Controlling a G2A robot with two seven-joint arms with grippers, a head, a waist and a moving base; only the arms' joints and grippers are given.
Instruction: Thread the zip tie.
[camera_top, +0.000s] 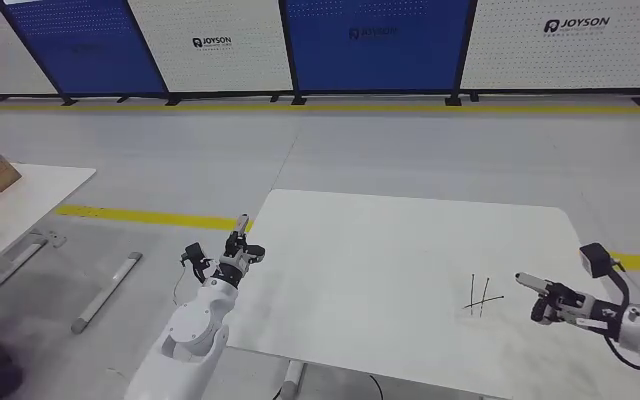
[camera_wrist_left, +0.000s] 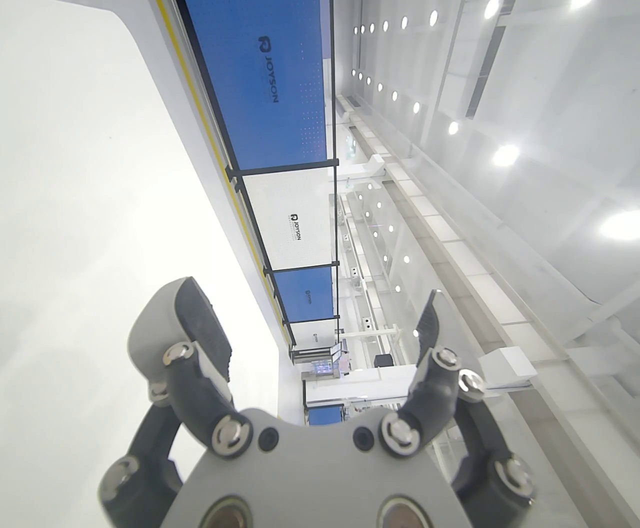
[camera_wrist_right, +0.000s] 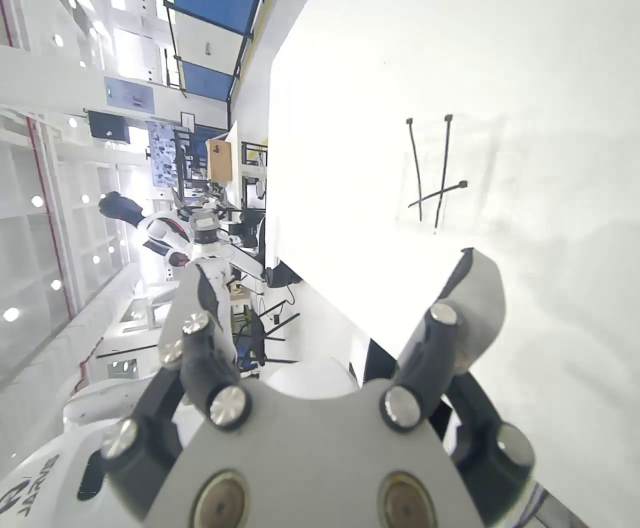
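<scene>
Hanging just to the right of the zip ties (camera_wrist_right: 442, 175), the right end effector (camera_wrist_right: 337, 265) is the unit nearest the work. It is released: the fingers are spread wide and carry nothing. Its wrist view looks between the fingers toward the zip ties, which suggests the arm is lined up for a pick.

The zip ties are three thin black straps lying flat on the white tabletop (camera_top: 400, 250), in its near right part. Two lie roughly parallel with their heads pointing the same way. The third lies across both near their tail ends. None is threaded or lifted. Because the straps overlap, taking one is likely to disturb the others, so an outer strap, gripped away from the crossing, appears the safer choice.

Well apart from the zip ties, at the opposite side edge of the tabletop, the left end effector (camera_wrist_left: 312, 300) points up and away from the robot. It is also released and empty. This position probably keeps the area around the zip ties free until a second grip is needed for threading.

Farthest from the zip ties, blue and white partition panels (camera_top: 380, 45) stand across the floor.
</scene>
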